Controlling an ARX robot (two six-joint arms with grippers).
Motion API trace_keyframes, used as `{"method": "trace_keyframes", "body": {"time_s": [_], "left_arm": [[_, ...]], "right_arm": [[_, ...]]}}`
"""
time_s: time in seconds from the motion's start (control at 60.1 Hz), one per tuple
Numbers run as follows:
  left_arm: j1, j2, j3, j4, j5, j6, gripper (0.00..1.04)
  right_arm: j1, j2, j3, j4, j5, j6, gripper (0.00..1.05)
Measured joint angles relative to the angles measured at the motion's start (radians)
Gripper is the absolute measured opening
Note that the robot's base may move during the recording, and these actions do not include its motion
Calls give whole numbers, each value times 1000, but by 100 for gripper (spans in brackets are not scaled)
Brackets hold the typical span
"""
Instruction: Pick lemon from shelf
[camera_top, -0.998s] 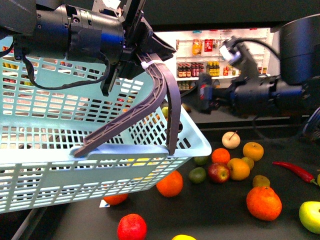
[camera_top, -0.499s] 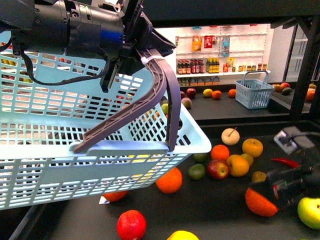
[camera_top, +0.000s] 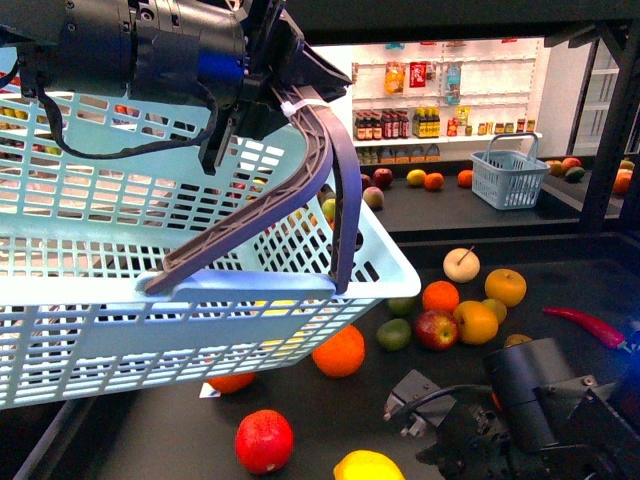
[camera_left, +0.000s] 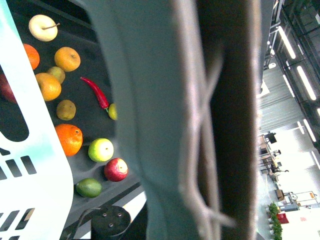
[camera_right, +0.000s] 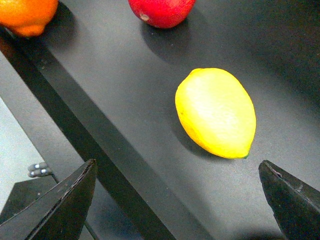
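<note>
Fingers (camera_right: 60, 200) of right gripper (camera_right: 177, 165) wide apart over lemon (camera_right: 215, 112) by shelf rim (camera_right: 75, 115); left gripper (camera_top: 298, 98) clamps basket handle (camera_top: 335, 200).

Place: grocery shop.
Back wall: white shelves (camera_top: 440, 140) of bottles and packets.
Display: loose fruit (camera_top: 476, 322) on black shelf (camera_top: 330, 420), shopping basket (camera_top: 508, 180).

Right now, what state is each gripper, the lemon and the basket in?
lemon: lying free on the shelf, not gripped
right gripper: open, close to the lemon, not touching it
basket: held up, tilted
left gripper: shut on the basket
</note>
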Motion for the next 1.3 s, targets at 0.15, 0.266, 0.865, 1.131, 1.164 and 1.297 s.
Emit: {"method": "trace_keyframes", "body": {"time_s": [0.15, 0.266, 0.865, 1.131, 1.164, 1.297], "left_arm": [[0, 0, 0, 0, 0, 0, 6], [0, 0, 0, 0, 0, 0, 6], [0, 0, 0, 0, 1, 0, 6], [0, 0, 0, 0, 0, 0, 6], [0, 0, 0, 0, 0, 0, 6], [0, 0, 0, 0, 0, 0, 6]], "right_arm": [[22, 70, 68, 5, 48, -11, 97], [28, 115, 129, 9, 77, -17, 97], [37, 292, 401, -98, 93, -45, 97], [43, 338, 447, -115, 95, -46, 97], [44, 339, 448, -115, 95, -46, 97], [44, 340, 448, -109, 98, -46, 83]]}}
